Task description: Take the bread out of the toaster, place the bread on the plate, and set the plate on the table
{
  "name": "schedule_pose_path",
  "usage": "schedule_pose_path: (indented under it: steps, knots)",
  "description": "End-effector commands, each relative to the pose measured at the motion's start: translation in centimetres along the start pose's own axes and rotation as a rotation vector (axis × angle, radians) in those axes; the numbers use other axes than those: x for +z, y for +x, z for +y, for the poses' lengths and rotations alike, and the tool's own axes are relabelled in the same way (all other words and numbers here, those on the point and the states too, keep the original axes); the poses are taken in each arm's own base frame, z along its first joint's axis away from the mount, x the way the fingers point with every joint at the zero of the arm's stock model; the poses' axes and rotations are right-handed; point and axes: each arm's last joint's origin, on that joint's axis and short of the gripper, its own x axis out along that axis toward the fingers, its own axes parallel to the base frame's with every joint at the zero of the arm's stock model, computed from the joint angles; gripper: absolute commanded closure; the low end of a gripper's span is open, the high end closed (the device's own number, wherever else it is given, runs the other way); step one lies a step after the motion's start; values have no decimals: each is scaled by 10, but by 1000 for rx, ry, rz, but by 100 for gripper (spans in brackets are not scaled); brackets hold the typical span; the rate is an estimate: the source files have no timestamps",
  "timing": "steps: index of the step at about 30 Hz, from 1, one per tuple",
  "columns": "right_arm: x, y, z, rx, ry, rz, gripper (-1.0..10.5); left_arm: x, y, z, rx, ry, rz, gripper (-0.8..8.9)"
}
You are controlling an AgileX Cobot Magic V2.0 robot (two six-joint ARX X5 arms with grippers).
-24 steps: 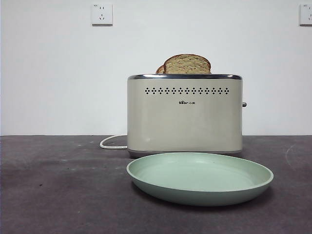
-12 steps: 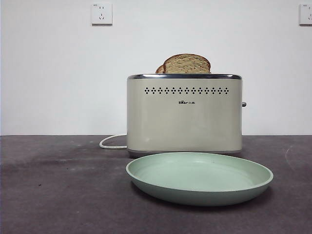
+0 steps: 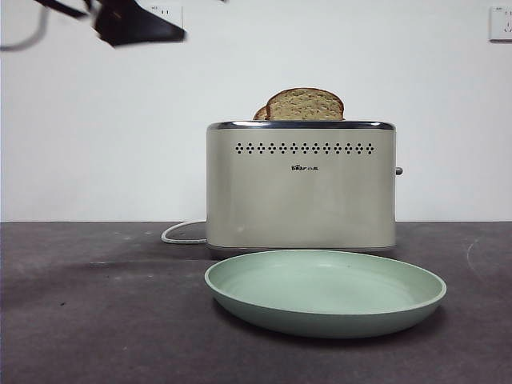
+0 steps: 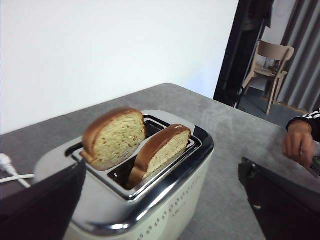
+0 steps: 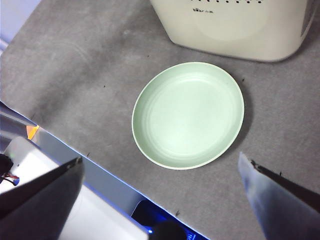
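place: a lab or test room, not a home kitchen
walls: plain white wall (image 3: 96,144) with bare wall sockets (image 3: 502,22) high up
table: dark grey matte table (image 3: 96,320), scuffed, holding only a toaster (image 3: 301,186) and a plate (image 3: 325,293)
props: the toaster's white cord (image 3: 181,233) trails off loose behind it
surroundings: wooden chair (image 4: 270,65) by grey curtains (image 4: 302,55), a dark frame post (image 4: 240,45)
people: a person's hand (image 4: 299,145) in a striped sleeve at the table edge
rig: table edge shows blue-lit equipment (image 5: 160,227) below
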Motion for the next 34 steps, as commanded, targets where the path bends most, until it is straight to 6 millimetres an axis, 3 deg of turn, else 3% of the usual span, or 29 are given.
schedule_pose_path:
  steps: [1,7,15,19,23,31,34]
  knots:
    - [1,2,-1,0,4,5,379,-1,22,4,-12,33,8,224]
    - [2,4,-2,0,10,16,379,-3,69,10,-59,55,49,224]
    - [2,4,-2,1,10,17,379,-15,112,5,-99,142,94,224]
    - [2,4,-2,1,10,17,379,-23,120,5,-74,144,116,230]
    - [2,4,-2,1,10,17,379,-29,122,4,-65,165,152,410]
    - [2,4,-2,1,10,17,380,-35,125,5,-65,166,185,571]
    - [2,4,-2,1,10,17,380,-42,129,5,-73,161,200,571]
